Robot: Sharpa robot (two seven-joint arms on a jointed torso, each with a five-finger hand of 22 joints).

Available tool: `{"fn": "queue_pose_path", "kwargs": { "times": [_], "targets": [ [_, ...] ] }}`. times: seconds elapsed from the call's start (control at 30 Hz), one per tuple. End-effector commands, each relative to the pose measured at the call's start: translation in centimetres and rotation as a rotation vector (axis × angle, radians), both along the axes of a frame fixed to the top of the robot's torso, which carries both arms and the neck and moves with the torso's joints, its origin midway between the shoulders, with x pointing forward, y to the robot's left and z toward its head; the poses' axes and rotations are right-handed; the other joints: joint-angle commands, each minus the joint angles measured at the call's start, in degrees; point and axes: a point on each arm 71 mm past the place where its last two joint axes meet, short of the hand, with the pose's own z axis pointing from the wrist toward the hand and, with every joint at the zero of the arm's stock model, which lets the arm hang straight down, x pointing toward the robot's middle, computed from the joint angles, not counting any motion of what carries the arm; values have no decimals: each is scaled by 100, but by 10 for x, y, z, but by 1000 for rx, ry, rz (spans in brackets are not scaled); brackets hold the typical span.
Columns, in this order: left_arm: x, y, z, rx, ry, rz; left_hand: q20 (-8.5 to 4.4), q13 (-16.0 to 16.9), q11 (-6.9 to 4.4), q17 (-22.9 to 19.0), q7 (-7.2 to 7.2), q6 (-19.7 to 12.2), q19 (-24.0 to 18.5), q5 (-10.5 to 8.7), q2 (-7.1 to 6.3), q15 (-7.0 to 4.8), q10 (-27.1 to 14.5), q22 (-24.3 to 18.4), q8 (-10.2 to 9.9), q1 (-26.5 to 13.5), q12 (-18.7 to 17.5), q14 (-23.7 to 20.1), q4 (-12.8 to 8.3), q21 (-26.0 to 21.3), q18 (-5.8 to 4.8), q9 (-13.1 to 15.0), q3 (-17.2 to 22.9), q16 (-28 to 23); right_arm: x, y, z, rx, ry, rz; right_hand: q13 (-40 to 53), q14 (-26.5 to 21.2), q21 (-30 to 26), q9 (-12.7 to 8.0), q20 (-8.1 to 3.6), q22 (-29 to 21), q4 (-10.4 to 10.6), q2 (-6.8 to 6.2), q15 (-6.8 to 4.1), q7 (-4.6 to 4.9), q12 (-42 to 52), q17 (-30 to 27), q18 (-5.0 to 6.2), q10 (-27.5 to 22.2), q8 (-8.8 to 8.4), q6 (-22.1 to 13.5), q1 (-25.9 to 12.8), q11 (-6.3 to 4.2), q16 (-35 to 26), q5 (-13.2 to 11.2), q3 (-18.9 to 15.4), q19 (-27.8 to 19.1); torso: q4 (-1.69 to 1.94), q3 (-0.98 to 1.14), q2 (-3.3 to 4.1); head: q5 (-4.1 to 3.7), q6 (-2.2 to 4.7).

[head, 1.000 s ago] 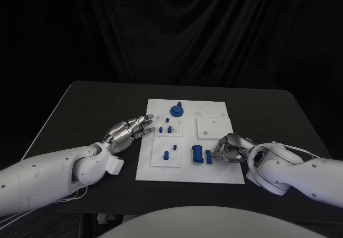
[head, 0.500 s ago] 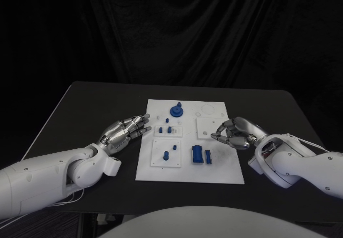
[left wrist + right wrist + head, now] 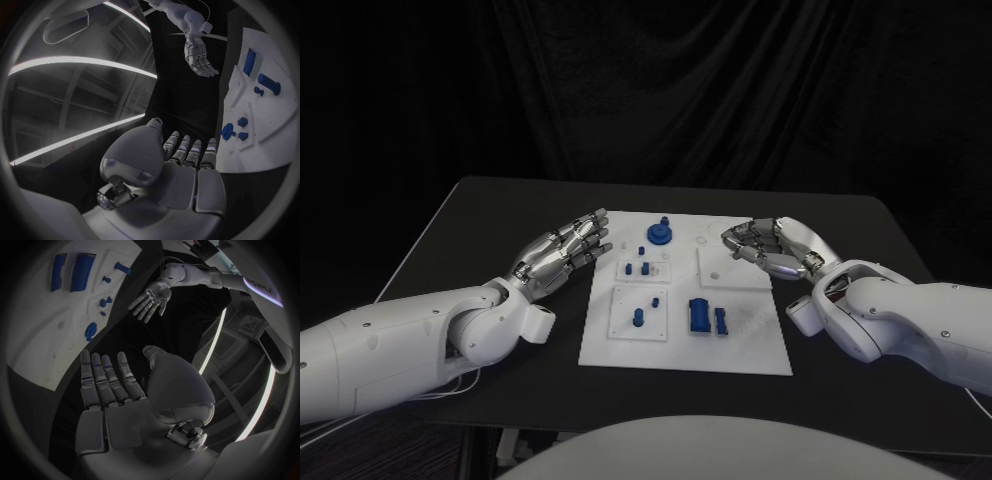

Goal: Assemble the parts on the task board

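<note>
Spreading apart, fingers of left hand (image 3: 565,255) and right hand (image 3: 776,247) hold nothing; hands flank task board (image 3: 747,350) at its far half, above table (image 3: 473,215). Blue parts (image 3: 698,315) lie on board, between hands and nearer robot.

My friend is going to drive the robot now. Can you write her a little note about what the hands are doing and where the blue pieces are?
Left robot hand: holds nothing, fingers apart, beside the task board's left edge.
Right robot hand: holds nothing, fingers apart, over the task board's far right part.
Blue pieces: a round knobbed piece at the far end, small pegs left of centre, one peg nearer, two long blocks side by side near the front.
Done: cannot tell which pieces are seated.
Left: no piece is in hand, so the next one must be picked up.
</note>
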Motion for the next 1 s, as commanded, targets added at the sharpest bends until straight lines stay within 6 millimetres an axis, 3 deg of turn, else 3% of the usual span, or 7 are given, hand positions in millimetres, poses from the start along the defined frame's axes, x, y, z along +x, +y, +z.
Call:
{"fn": "queue_pose_path", "kwargs": {
  "times": [0.03, 0.37, 0.4, 0.57, 0.6, 0.67, 1.0],
  "targets": [
    [5, -3, 3, -18, -37, 18, -31, -15, 24, -13, -365, -465, -31, -119, 5, 6, -21, -22, -62, -115, -95, -54, 5, -38, -86, -50, -102, -65, 3, -1, 0, 189, 50, 33, -492, -730, -183, -550, 82, -1709, -3, 123, 103, -275, -376, -606, -135, -714, -464, -703, -224, -106, -387, 34, -374, -1642, -41, 25, -205, 17, -1],
    [14, -18, -4, -14, -53, 18, -142, -100, -575, -75, -1216, -1227, -104, -438, 17, -174, -166, -161, -164, -393, -938, -144, 3, -66, -18, -154, -289, -401, 7, -11, -13, 227, 35, 32, -1350, -2274, -319, -1509, 106, -3488, 8, 513, -111, -917, -804, -1658, -159, -1932, -1156, -2130, -258, -362, -892, -146, -1193, -2929, -82, 60, -645, 146, -1],
    [12, -20, -7, 7, -12, -10, -499, -202, -497, -108, -772, -1262, -249, -1007, -482, -402, -227, -598, -173, -2472, -1109, -174, -502, -173, -250, -163, 31, -530, 7, -13, -14, 155, 43, 0, -1537, -2482, -423, -1957, -400, -3712, -497, 285, -521, -883, -1231, -2186, -532, -2134, -1420, -2505, -2229, -720, -1115, -831, -932, -3291, -57, 44, -454, 110, 0],
    [14, -21, -5, 15, -16, 3, -602, -202, -497, -108, -716, -1262, -249, -1197, -630, -467, -227, -598, -173, -3121, -1566, -174, -641, -173, -255, -163, 101, -530, 10, -10, -11, 172, 36, -22, -2011, -3034, -423, -1957, -1030, -4256, -1125, -148, -1018, -883, -1709, -2186, -532, -2670, -1420, -3056, -4581, -1560, -1558, -1721, -932, -3291, -64, 52, -436, 99, 60],
    [15, -22, -4, 19, -18, 10, -623, -202, -497, -108, -693, -1262, -249, -1230, -657, -482, -227, -598, -173, -3235, -1566, -174, -670, -173, -313, -163, 117, -530, 12, -9, -10, 180, 33, -32, -2011, -3034, -423, -1957, -1100, -4256, -1195, -148, -1460, -883, -2138, -2186, -532, -2670, -1420, -3114, -4857, -1560, -1558, -1817, -932, -3291, -68, 57, -428, 94, 89],
    [17, -24, -1, 33, -24, 31, -695, -202, -497, -108, -609, -1262, -249, -1354, -763, -518, -227, -598, -173, -3676, -1566, -174, -774, -173, -312, -163, 184, -530, 17, -4, -5, 208, 24, -69, -2011, -3034, -423, -1957, -1582, -4256, -1669, -148, -1460, -883, -2138, -2186, -532, -2670, -1420, -3522, -5623, -1560, -1558, -2081, -932, -3291, -77, 67, -405, 80, 166],
    [33, -38, 23, 133, -64, 210, -902, -202, -497, -108, -383, -1262, -249, -1707, -1065, -974, -227, -598, -173, -4937, -1566, -174, -1090, -173, -835, -163, 710, -530, 43, 25, 23, 396, 8, -327, -2011, -3034, -423, -1957, -1582, -4256, -1669, -148, -1460, -883, -2138, -2186, -532, -2670, -1420, -3522, -6798, -1560, -1558, -2490, -932, -3291, -170, 181, -167, -65, 961]
  ]
}}
